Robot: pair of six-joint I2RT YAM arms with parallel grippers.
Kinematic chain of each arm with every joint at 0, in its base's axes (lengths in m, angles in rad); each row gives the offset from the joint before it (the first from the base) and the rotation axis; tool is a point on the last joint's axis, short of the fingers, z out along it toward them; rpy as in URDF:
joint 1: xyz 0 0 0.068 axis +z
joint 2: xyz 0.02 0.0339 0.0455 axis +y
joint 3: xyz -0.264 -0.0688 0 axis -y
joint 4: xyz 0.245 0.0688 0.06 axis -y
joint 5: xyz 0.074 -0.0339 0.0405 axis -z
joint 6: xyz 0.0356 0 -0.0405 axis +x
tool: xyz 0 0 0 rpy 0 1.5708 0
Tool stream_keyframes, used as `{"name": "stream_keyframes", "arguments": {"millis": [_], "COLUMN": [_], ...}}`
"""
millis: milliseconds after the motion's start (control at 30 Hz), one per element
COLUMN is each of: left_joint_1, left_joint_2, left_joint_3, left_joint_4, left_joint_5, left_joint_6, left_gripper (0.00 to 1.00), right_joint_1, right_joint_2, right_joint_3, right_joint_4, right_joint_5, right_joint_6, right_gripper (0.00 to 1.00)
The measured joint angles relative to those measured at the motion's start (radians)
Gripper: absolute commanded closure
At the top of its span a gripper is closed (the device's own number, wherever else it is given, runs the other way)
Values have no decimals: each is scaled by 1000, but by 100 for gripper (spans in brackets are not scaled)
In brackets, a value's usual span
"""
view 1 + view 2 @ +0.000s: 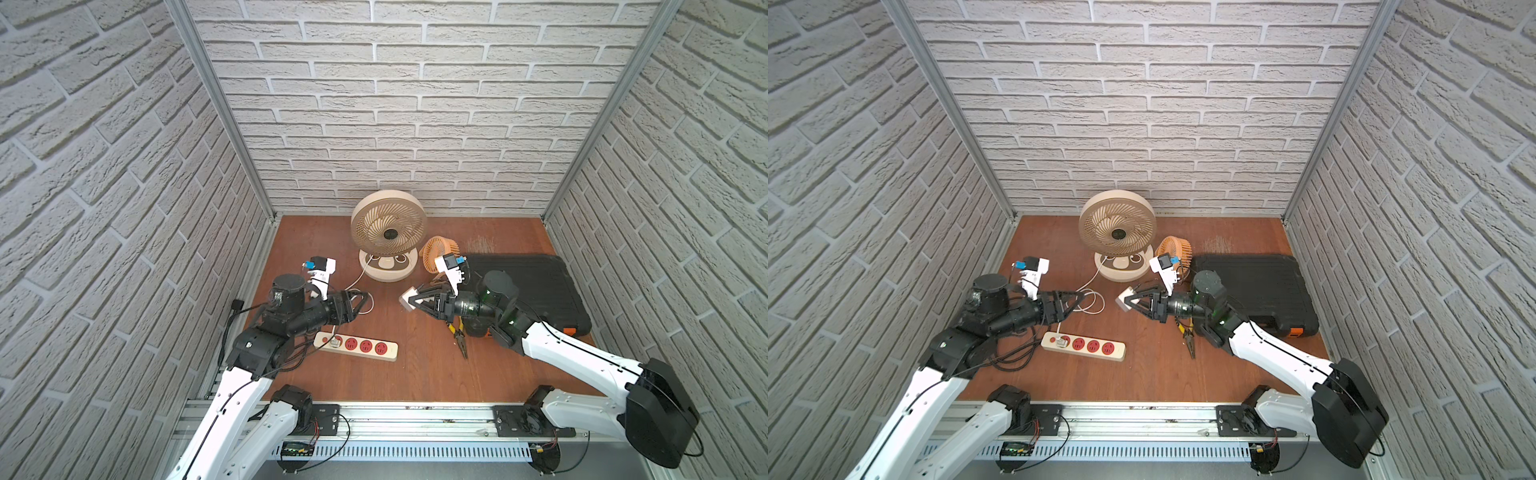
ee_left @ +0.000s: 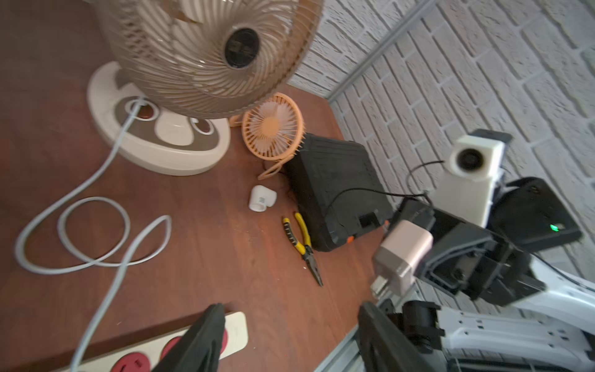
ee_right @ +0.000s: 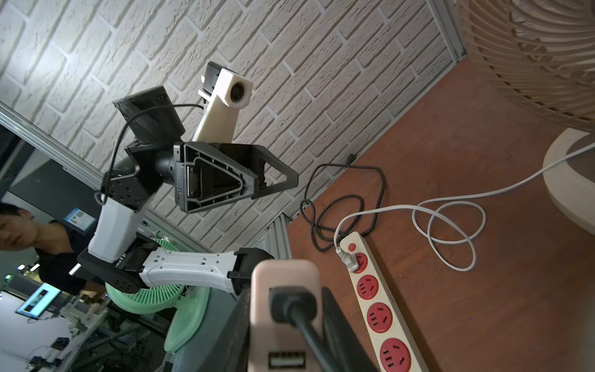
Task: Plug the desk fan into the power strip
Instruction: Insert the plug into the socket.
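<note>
The cream power strip point(image 1: 357, 346) point(image 1: 1088, 345) point(image 3: 380, 317) lies flat near the table's front left. A white plug point(image 1: 333, 343) point(image 3: 349, 259) sits in its socket nearest the red button. From that plug a looped white cord point(image 2: 96, 199) point(image 3: 450, 201) runs to the beige desk fan point(image 1: 388, 226) point(image 1: 1117, 226) point(image 2: 199, 48) at the back. My left gripper point(image 1: 362, 305) point(image 2: 291, 309) hovers open above the strip, with nothing between its fingers. My right gripper point(image 1: 409, 300) point(image 3: 285, 322) is held mid-table, shut on a pinkish charger adapter point(image 2: 402, 254) point(image 3: 283, 280) with a black cable.
A small orange fan point(image 1: 440, 249) and a black tool case point(image 1: 528, 286) stand at the back right. Yellow-handled pliers point(image 1: 459, 336) lie beside the case, and a small white block point(image 2: 262, 199) near the orange fan. The strip's black cord point(image 3: 341, 199) coils at the left wall.
</note>
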Motion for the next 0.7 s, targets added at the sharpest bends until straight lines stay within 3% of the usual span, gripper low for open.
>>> {"name": "stream_keyframes", "arguments": {"millis": [100,333,533,700], "left_joint_1": [16,78,232,431], "left_joint_2": [-82,-173,-120,-41], "left_joint_3": [-5,-86,-181,-258], "left_joint_4": [-84,-225,-235,-194], "left_joint_5": [-168,-449,-425,-285], "left_joint_6": [-9,-88,-160,-192], "left_gripper": [3,2,2,2], "right_joint_1": [43,139,196,225], "right_joint_2": [-12,21,91,132], "right_joint_3": [23,51,89,117], "right_joint_4": [-137,-341,-414,-453], "right_joint_5": [53,177,247,294], "right_joint_6": [-116,-317,-402,-433], "right_gripper": [96,97,97,97]}}
